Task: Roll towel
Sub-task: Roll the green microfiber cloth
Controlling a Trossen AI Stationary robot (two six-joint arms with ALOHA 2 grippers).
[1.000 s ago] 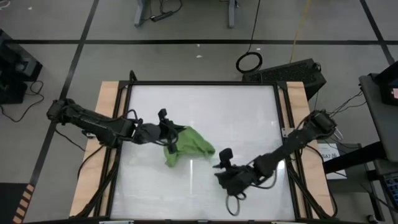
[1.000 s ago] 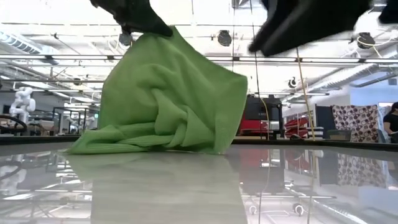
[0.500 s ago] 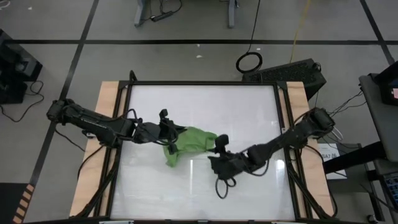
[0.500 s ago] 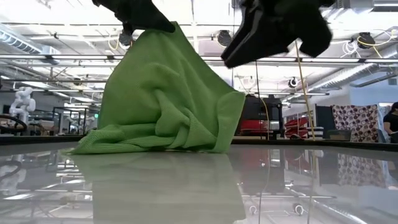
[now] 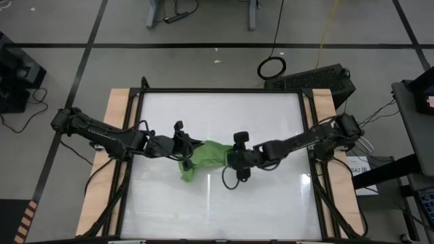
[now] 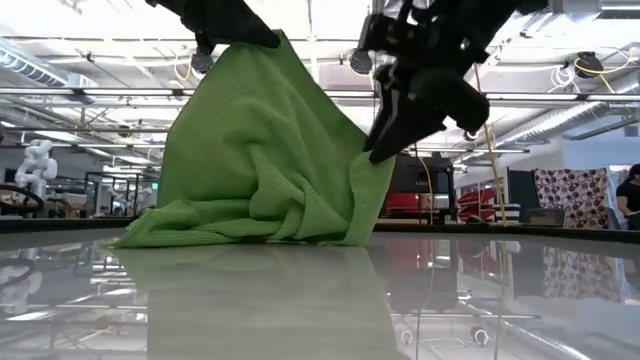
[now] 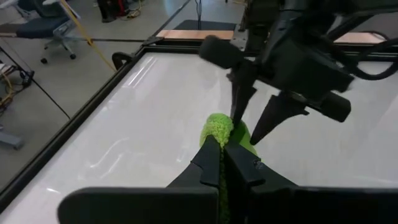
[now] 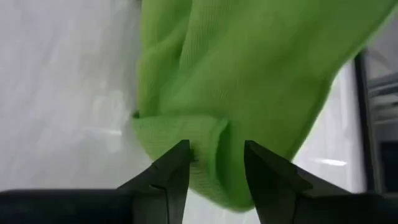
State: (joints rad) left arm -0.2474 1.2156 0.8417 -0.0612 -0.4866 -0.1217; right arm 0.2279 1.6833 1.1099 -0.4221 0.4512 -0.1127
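table (image 5: 271,115) mid-zone is blocked: towel (image 5: 207,156) heaped just left of centre, one corner pulled up off the surface by the left gripper (image 5: 184,148), which comes in from 9 o'clock and is clamped on it. right gripper (image 5: 234,159) comes in from 3 o'clock, jaws parted astride the towel's right edge. both arms span the middle band. free passes: whole 12 o'clock half, 6 o'clock strip, bare glossy top.

Left hand (image 5: 184,146) clamped, right hand (image 5: 230,158) parted
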